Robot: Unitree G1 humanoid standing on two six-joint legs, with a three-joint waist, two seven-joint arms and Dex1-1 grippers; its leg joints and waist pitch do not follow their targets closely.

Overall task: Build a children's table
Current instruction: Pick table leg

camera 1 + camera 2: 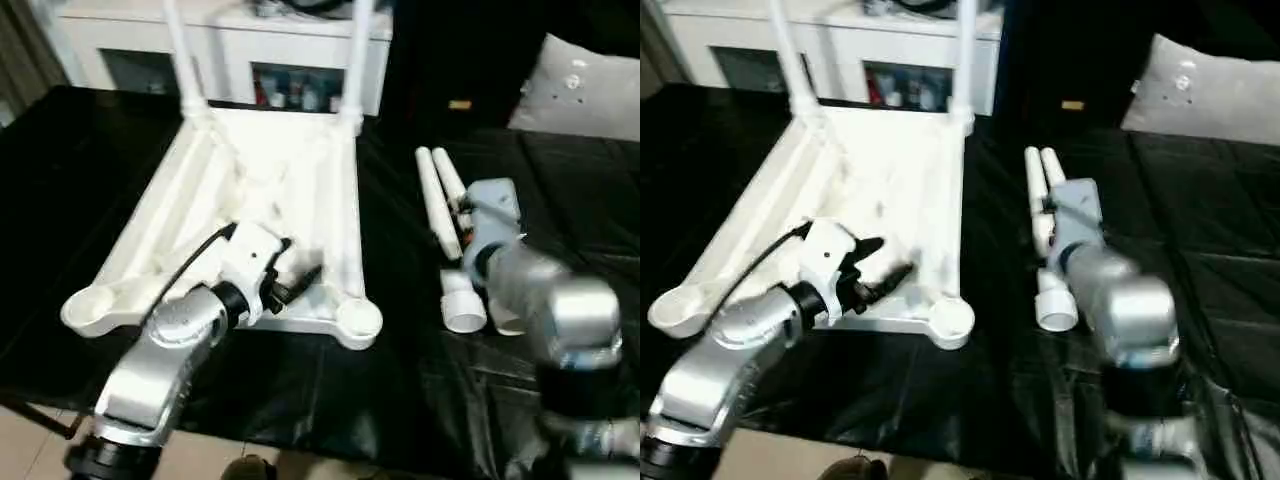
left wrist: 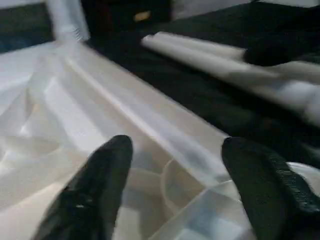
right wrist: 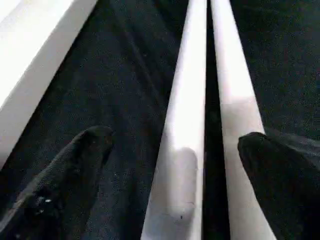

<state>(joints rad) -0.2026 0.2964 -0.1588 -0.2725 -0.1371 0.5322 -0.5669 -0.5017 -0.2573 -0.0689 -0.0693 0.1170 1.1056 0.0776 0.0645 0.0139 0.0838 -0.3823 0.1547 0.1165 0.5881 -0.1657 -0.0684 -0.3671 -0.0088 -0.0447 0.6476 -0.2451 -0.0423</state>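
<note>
Table top (image 1: 250, 190) beneath open, empty left hand (image 2: 175, 185).

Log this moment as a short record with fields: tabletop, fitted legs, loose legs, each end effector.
tabletop: white table top lies underside up on the black cover
fitted legs: two legs stand in the far sockets
loose legs: two loose legs lie side by side on its right
left end effector: open, over the table top, left of the near right socket
right end effector: open, astride the loose legs
</note>
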